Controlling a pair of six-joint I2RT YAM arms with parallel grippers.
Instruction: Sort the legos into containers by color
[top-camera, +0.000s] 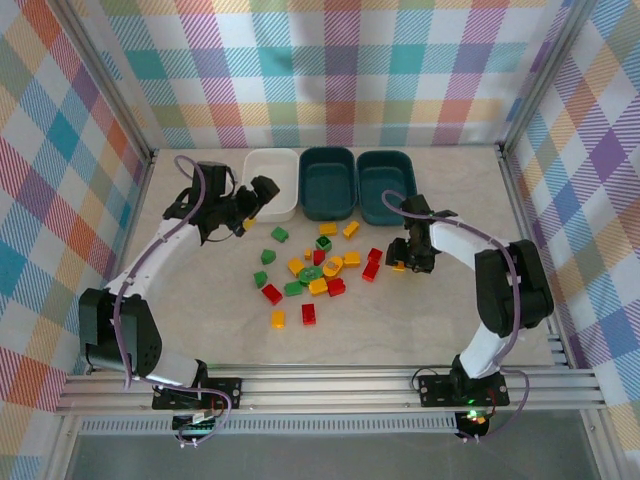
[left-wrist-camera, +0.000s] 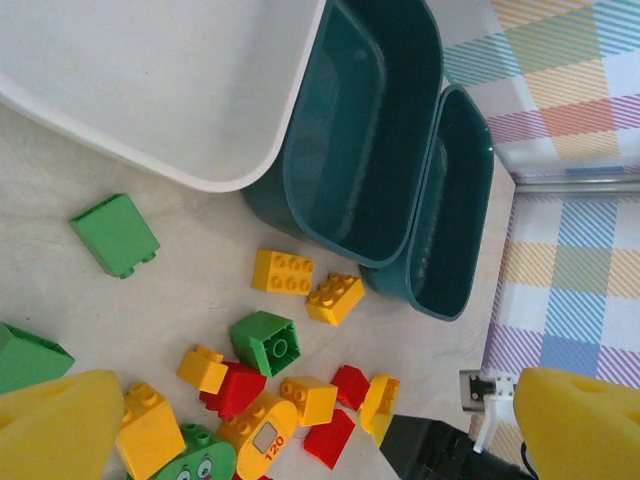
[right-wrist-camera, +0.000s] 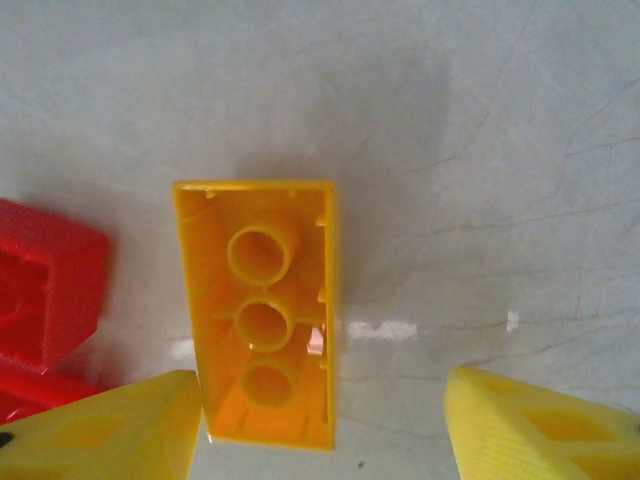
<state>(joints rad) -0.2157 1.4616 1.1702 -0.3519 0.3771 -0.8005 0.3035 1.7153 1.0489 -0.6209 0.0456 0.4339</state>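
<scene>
1. The tabletop (top-camera: 430, 330) is pale and marbled, with plaid walls (top-camera: 330, 70) on three sides.
2. The containers stand in a row along the far edge of the tabletop. A white tub (top-camera: 272, 180) is at the left. A dark teal tub (top-camera: 328, 182) sits in the middle, touching it. A second dark teal tub (top-camera: 385, 185) is at the right, touching the middle one.
3. The left hand (top-camera: 252, 205) hovers at the near left corner of the white tub. It is wide open, and its fingers (left-wrist-camera: 60, 425) have nothing between them.
4. The right hand (top-camera: 410, 262) is down at the tabletop, just in front of the second dark teal tub and at the right edge of the scatter. It is partly open around a yellow brick (right-wrist-camera: 265, 310). One finger (right-wrist-camera: 110, 430) meets the brick's corner and the other finger (right-wrist-camera: 545, 425) stands apart from it, so the brick is not clamped.
5. The legos (top-camera: 315, 268) lie on the tabletop in front of the tubs, between the two hands. Green, red and yellow are mixed and mostly bunched together. A stray yellow piece (top-camera: 278, 318) and a stray red piece (top-camera: 309, 313) lie on the near side.
6. The yellow brick lies flat with its hollow side up, and a red brick (right-wrist-camera: 45, 290) is just beside it.
</scene>
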